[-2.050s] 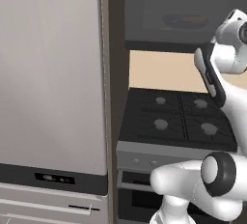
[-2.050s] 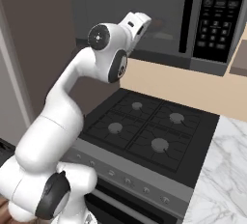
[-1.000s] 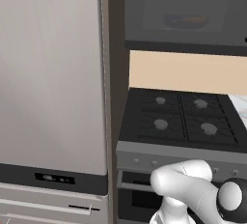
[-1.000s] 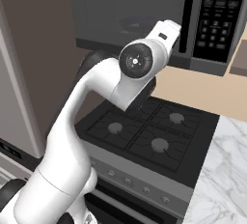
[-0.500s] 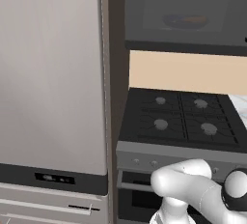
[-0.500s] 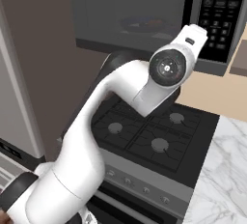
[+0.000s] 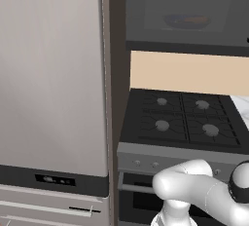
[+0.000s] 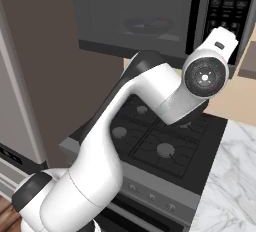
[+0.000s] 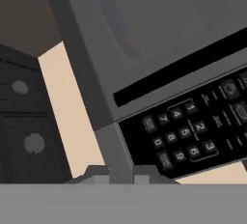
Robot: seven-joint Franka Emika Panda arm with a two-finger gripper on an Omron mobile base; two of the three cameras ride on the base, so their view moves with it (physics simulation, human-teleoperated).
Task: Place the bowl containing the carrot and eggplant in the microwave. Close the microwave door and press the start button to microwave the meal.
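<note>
Kitchen wall with the microwave [image 8: 150,16] shut above the stove [image 7: 182,120], arm raised to its keypad.
Behind the closed microwave door [image 9: 144,30] the bowl [image 8: 146,26] sits inside, dim through the tinted window, with an orange streak of carrot [image 7: 198,21] in it; the eggplant cannot be made out. In the hand view the fingers [image 9: 120,175] barely rise at the bottom edge, just below the keypad [image 9: 193,131] and the door's lower corner; whether they are apart or together cannot be told. Right base view shows the wrist [image 8: 206,76] close in front of the control panel, marble desk [image 8: 230,176] on the right. Left base view adds the tall fridge [image 7: 51,88] on the left, with open room over the burners.
</note>
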